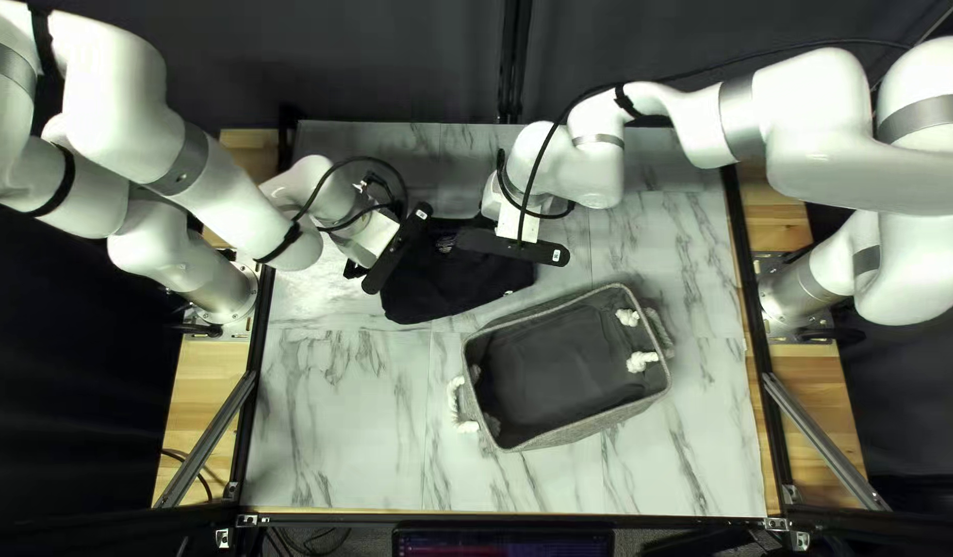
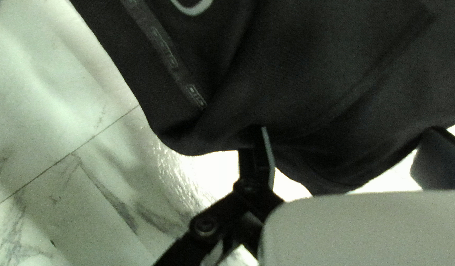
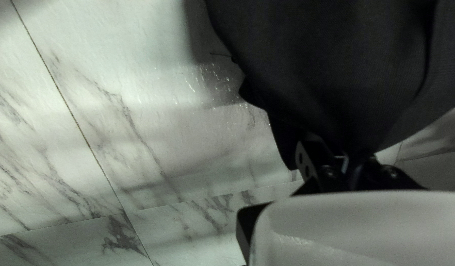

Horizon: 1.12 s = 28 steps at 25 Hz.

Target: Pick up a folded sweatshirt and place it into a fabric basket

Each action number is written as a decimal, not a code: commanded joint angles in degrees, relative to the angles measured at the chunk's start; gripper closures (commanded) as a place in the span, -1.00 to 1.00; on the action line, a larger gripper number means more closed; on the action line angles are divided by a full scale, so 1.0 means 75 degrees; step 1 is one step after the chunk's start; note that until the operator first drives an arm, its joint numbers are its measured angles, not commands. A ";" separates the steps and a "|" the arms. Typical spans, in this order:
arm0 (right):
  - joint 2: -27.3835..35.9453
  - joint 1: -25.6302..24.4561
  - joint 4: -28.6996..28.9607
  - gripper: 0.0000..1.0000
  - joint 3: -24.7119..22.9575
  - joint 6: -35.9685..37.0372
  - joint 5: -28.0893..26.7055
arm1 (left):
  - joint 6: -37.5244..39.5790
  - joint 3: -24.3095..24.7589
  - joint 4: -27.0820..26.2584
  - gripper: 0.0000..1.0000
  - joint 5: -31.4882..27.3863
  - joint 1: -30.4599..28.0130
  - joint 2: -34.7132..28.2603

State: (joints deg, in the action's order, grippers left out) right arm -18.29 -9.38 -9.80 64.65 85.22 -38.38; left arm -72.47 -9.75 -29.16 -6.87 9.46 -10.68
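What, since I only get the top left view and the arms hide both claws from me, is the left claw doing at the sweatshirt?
Observer: The left claw is open, its fingers well apart with part of the sweatshirt between them.

Operator: And is the right claw open too?

Observer: No, the right claw is shut on the sweatshirt, with cloth bunched between its fingers.

Operator: Any marking on the cloth that I'm missing?

Observer: Yes, a narrow printed strip runs along it in the left wrist view.
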 commanded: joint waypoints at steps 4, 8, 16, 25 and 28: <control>0.0059 0.0016 -0.0013 1.00 -0.0072 -0.0028 0.0043 | -0.0502 -0.0123 -0.0533 0.98 -0.0090 -0.0103 0.0103; 0.0154 0.0017 -0.0033 1.00 -0.0136 -0.0059 0.0044 | 0.0256 0.0030 0.0450 1.00 -0.0562 0.0046 -0.0564; 0.0582 0.0152 -0.0207 1.00 -0.0115 -0.0231 -0.0319 | 0.1245 0.0295 0.1630 1.00 -0.1657 0.0086 -0.2101; 0.1309 0.0540 -0.0559 1.00 0.0069 -0.0633 -0.1169 | 0.2370 -0.0213 0.2852 1.00 -0.4073 -0.0101 -0.4205; 0.1586 0.0664 -0.0691 1.00 0.0159 -0.0746 -0.1524 | 0.2704 -0.0635 0.3111 1.00 -0.4745 -0.0282 -0.4488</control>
State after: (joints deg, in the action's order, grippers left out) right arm -7.85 -5.05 -14.18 65.34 80.29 -47.97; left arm -54.51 -11.99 -7.61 -38.44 8.62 -42.42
